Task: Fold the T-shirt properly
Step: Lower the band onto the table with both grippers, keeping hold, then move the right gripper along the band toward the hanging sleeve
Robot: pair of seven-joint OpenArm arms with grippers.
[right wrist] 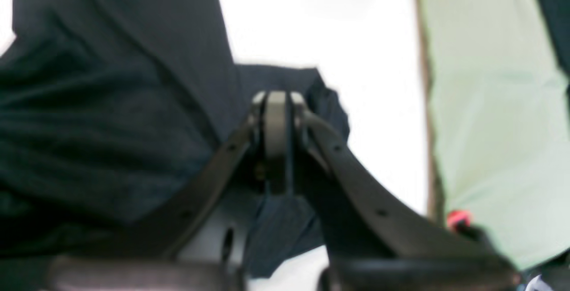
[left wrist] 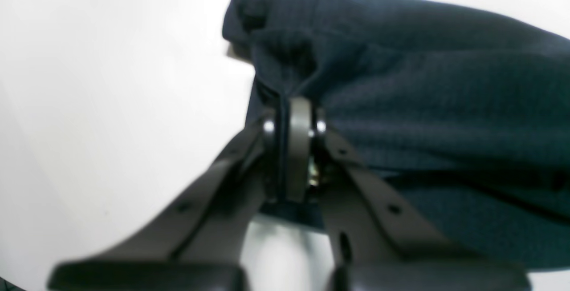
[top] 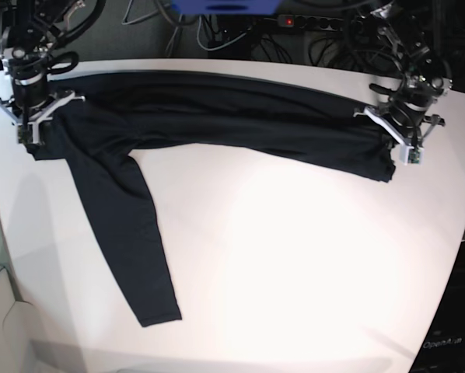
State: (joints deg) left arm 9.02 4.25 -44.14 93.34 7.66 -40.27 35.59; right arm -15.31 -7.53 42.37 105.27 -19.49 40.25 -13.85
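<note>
I'm scanning all three feeds for anything readable, and the only lettering I get is in the base view: small pale print on a dark box (top: pixel 449 342) at the bottom right corner, which looks like "OpenArm", though it's tiny and I can't vouch for every letter. The T-shirt (top: pixel 217 116) is plain dark cloth with no print, and both wrist feeds give me no text, label or number.
</note>
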